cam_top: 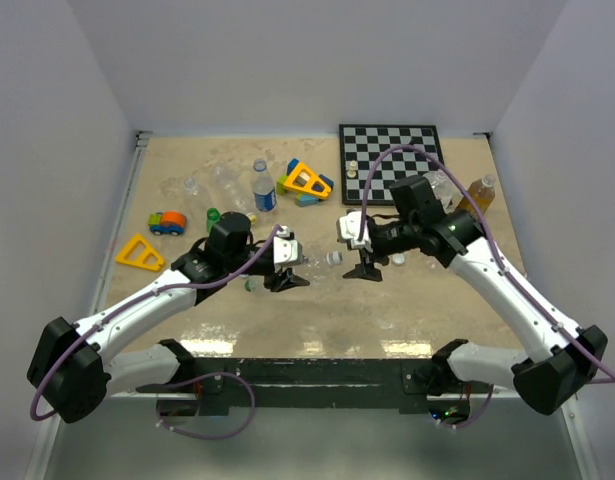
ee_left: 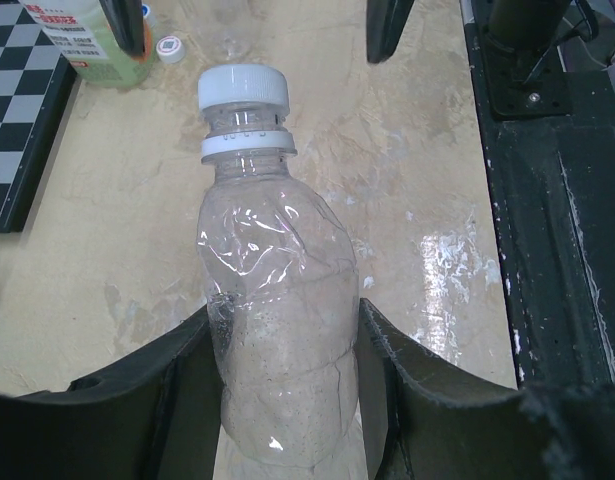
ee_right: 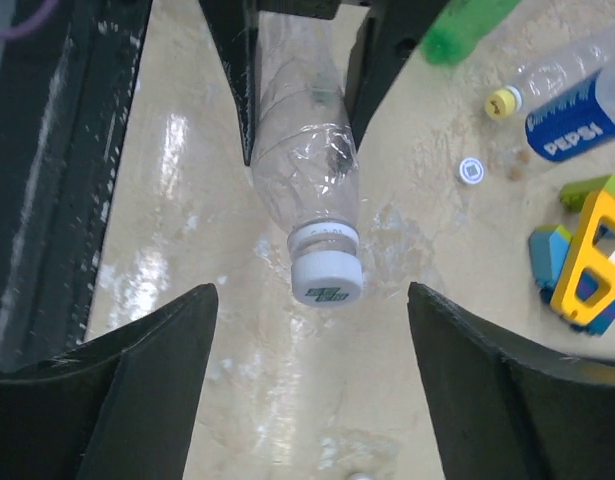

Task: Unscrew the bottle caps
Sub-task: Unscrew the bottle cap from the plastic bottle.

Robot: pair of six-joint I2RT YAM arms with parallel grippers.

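Beige tabletop (cam_top: 387,320): left gripper (ee_left: 282,335) clamps clear bottle (ee_left: 277,260); right gripper (ee_right: 309,297) spread wide, empty, just off its white cap (ee_right: 327,275), still on. Several loose caps lie nearby; Pepsi bottle (ee_right: 577,120) capped.

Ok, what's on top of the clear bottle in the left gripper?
A white screw cap sits on the clear bottle's neck, green print on its face. The right gripper stands open on either side, not touching. The cap is raised off its ring, showing it is partly unscrewed.

Mottled beige table (cam_top: 407,320): a chessboard (cam_top: 389,160) beyond the right gripper (cam_top: 367,270), toy blocks (cam_top: 307,182) and a Pepsi bottle (cam_top: 264,190) beyond the left gripper (cam_top: 287,282).
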